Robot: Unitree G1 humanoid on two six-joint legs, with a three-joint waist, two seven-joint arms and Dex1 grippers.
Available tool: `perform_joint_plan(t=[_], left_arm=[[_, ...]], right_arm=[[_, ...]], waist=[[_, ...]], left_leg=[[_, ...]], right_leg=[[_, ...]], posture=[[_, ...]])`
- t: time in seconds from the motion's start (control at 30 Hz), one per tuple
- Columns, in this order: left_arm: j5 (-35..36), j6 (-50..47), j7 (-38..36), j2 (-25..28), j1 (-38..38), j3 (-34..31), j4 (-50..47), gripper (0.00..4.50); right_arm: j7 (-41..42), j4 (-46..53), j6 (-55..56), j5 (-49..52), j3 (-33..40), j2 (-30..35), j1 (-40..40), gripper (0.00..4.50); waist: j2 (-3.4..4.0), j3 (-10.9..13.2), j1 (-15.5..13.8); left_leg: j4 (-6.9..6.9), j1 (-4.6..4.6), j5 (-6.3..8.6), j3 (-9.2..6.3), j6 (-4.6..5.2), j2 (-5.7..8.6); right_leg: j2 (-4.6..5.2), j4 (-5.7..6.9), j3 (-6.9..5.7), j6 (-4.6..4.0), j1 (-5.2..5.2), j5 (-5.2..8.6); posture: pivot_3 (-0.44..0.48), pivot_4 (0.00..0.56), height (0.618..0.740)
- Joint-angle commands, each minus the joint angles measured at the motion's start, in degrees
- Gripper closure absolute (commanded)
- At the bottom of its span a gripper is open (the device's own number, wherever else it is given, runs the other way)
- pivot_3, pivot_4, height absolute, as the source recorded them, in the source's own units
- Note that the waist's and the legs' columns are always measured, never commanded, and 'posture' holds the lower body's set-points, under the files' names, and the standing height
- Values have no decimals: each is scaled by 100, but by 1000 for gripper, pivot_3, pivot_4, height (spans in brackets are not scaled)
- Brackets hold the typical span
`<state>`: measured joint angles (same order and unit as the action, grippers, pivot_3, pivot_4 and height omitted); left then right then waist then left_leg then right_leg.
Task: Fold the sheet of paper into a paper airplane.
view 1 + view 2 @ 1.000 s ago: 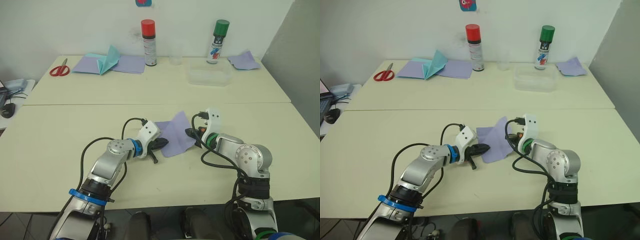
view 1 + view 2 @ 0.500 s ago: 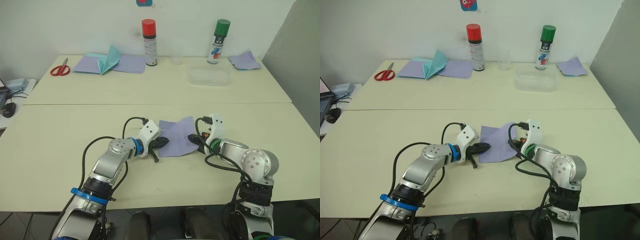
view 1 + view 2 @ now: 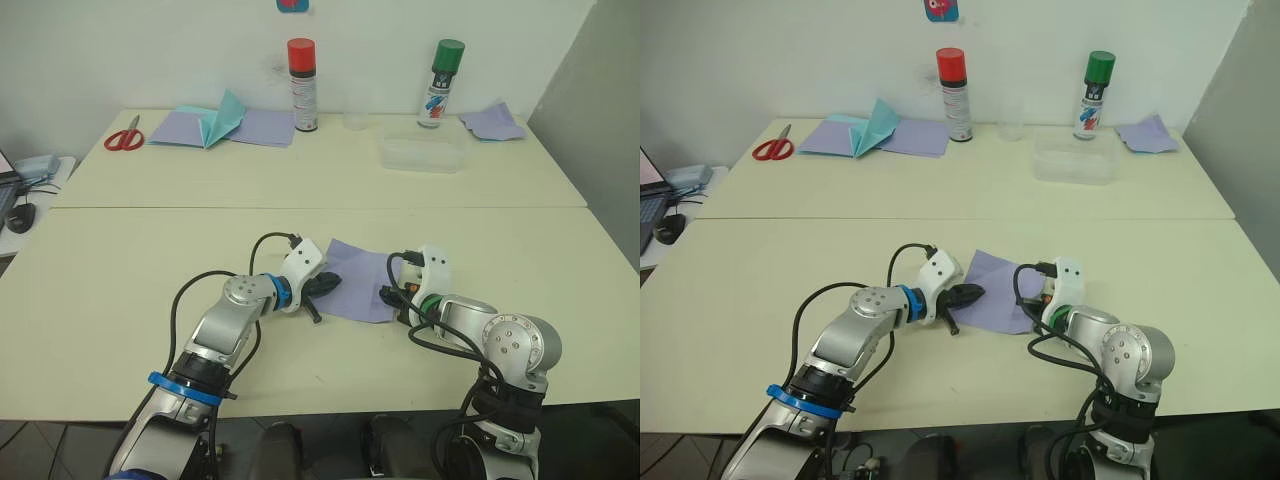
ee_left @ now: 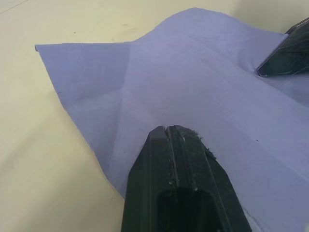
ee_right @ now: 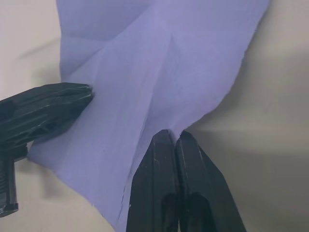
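Note:
The lavender sheet of paper [image 3: 360, 280] lies almost flat on the near table, showing faint creases, between my two grippers. My left gripper [image 3: 329, 283] is shut, and its tips rest on top of the sheet [image 4: 203, 82] at its left edge. My right gripper [image 3: 388, 295] is shut on the sheet's right edge, where the paper [image 5: 159, 72] lifts slightly off the table. The right gripper's fingers [image 4: 285, 50] show across the sheet in the left wrist view. In the right wrist view the left gripper's fingers [image 5: 46, 113] show the same way. No paper airplane is in view.
On the far table stand a red-capped spray can [image 3: 300, 85], a green-capped can [image 3: 440, 82] and a clear plastic container [image 3: 421, 152]. Red scissors [image 3: 124, 136], a teal paper piece [image 3: 222, 117] on lavender sheets, and a lavender scrap [image 3: 490, 122] lie there too.
My right gripper has brought the raised right side of the sheet down and outward, so the paper now lies nearly flat. The left gripper has stayed at the left edge.

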<state>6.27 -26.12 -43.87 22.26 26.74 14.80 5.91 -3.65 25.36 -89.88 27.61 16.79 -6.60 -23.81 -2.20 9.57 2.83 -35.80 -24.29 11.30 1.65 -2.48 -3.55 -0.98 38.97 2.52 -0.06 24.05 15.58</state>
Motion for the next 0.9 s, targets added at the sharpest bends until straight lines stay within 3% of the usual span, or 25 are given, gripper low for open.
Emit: perform_joint_plan(t=[0.03,0.13,0.3,0.4,0.5,0.6,0.73,0.9], left_arm=[[-181,-77,-42,20,-55,215,92,4500],[-195,-53,-42,18,-61,226,113,4500],[-238,-32,-34,-21,-43,227,164,4500],[-248,-20,-33,-39,-35,226,187,4500],[-252,4,-42,-41,-25,214,228,4500],[-258,16,-50,-48,-1,208,271,4500],[-261,28,-53,-80,19,222,321,4500],[-321,111,-78,-145,12,275,410,4500]], right_arm=[[127,127,113,-84,-19,192,-29,4476],[294,257,92,-36,-38,377,-39,3852],[663,488,188,34,-21,987,-56,2089],[1089,538,840,-46,-397,1799,-88,2089],[1870,468,2314,-358,-1040,2760,-136,2089],[2717,195,3715,-589,-1713,3200,-298,3017],[3089,-495,4660,-917,-2545,2932,-458,4484],[3010,-1752,5401,-1368,-3002,2386,-557,4484]], waist=[[0,0,-8],[0,0,-10],[0,0,-10],[1,1,-10],[2,1,-7],[2,1,-5],[1,2,1],[-2,3,-57]], left_leg=[[0,0,0,0,0,0],[0,0,0,1,0,1],[-1,0,0,1,0,2],[-2,0,0,2,0,5],[-3,2,0,6,0,14],[-3,6,0,4,0,18],[-1,24,0,1,0,5],[-4,32,0,8,0,6]], right_leg=[[1,0,0,0,0,0],[4,-1,0,0,-1,0],[4,-2,-1,1,-1,0],[4,-2,-2,2,-2,-1],[3,-4,-1,5,-2,-2],[-1,-5,-3,6,-3,-2],[-18,-5,-2,5,-17,-2],[-12,-8,1,5,-30,-2]], posture=[[0,150,740],[0,150,740],[0,150,740],[0,150,740],[0,150,740],[0,150,740],[0,150,740],[0,150,740]])
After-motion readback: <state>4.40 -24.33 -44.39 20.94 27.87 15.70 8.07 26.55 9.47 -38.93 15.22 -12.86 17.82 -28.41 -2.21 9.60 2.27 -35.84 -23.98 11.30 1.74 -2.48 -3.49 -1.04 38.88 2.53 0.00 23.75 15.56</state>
